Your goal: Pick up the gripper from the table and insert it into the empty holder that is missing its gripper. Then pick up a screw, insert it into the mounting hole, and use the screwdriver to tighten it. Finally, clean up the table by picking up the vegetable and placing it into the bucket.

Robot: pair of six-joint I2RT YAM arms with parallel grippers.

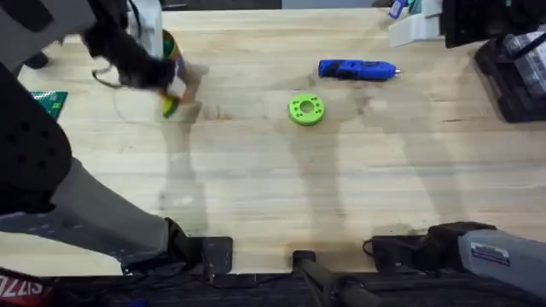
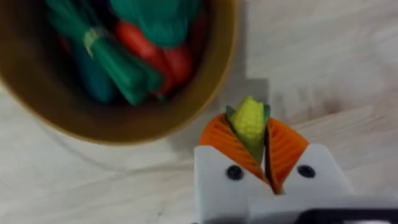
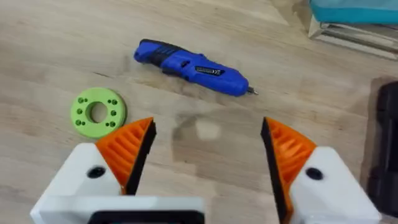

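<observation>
While your left gripper (image 2: 267,163) pinches the vegetable (image 2: 250,122) just beside the bucket (image 2: 214,81), carry it over the rim before releasing, leaving your right gripper (image 3: 207,158) spread.

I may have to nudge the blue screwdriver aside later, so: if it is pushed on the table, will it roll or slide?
The screwdriver looks round-bodied and lies flat on bare wood, so a sideways push would probably roll it. It tapers toward the thin bit, so it would likely curve rather than run straight. Its hard, smooth-looking shell suggests it stays stiff and might slip if gripped lightly.
</observation>
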